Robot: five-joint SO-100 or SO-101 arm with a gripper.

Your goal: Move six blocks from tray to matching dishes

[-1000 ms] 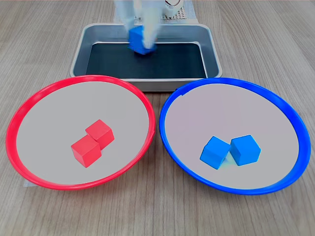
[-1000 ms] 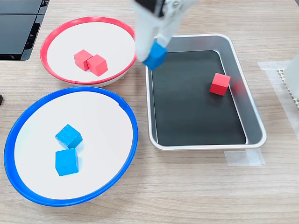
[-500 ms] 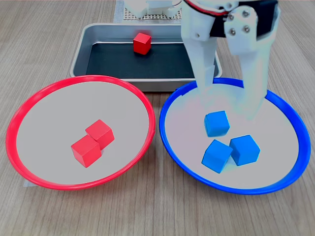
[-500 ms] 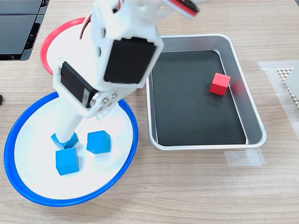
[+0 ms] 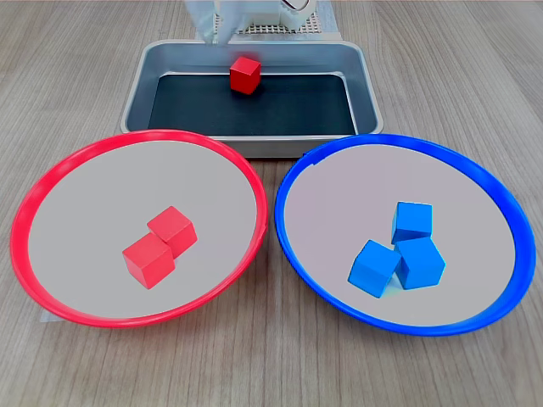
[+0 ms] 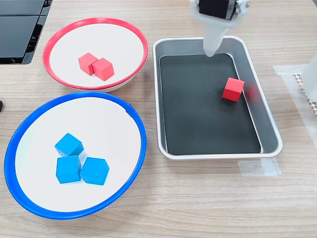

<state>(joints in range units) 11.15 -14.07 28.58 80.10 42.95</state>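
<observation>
One red block (image 5: 245,75) (image 6: 233,89) lies on the dark floor of the silver tray (image 5: 136,97) (image 6: 274,134). Two red blocks (image 5: 171,229) (image 6: 95,66) touch each other in the red-rimmed dish (image 5: 136,136) (image 6: 94,21). Three blue blocks (image 5: 412,220) (image 6: 69,145) sit clustered in the blue-rimmed dish (image 5: 399,138) (image 6: 79,94). In the second exterior view my gripper (image 6: 213,48) hangs blurred over the tray's far left end, up and left of the red block and apart from it. Only one white tapering finger (image 6: 216,34) shows, with nothing held. In the first exterior view only the arm's base (image 5: 254,13) shows behind the tray.
A black flat object (image 6: 15,25) lies at the second exterior view's top left. A strip of clear tape (image 6: 257,168) sits by the tray's near corner, and a white mesh mat (image 6: 307,87) at the right edge. Bare wooden table (image 5: 271,365) surrounds the dishes.
The arm has lifted out of the blue dish and swung back over the tray. The blue block it let go has come to rest against the other two.
</observation>
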